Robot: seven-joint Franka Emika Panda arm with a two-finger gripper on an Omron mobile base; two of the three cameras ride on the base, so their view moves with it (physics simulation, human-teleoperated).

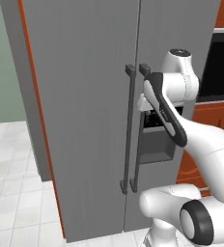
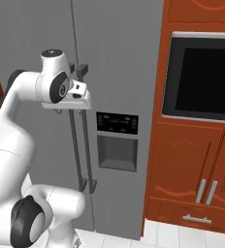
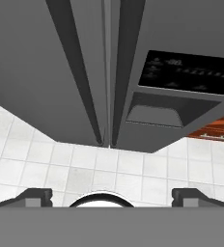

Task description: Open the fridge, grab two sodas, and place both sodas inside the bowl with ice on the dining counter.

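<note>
Hand view: the tall grey two-door fridge point(image 3: 61, 72) is shut, and the gripper point(image 3: 111, 195) hangs before its dark vertical bar handles point(image 3: 85, 77), fingers spread wide, empty. Nothing looks done yet: opening, fetching sodas and bowl placement all remain

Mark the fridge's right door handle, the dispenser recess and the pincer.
right door handle point(image 1: 137, 140), left base view, midway down the dark bar.
dispenser recess point(image 2: 117, 152), right base view, back wall of the recess.
pincer point(image 3: 111, 195), hand view, midway between its two dark tips, standing open.

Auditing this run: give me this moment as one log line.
stage: fridge opening | fridge: doors shut | gripper: open, empty, near handles | sodas: not yet reached
</note>
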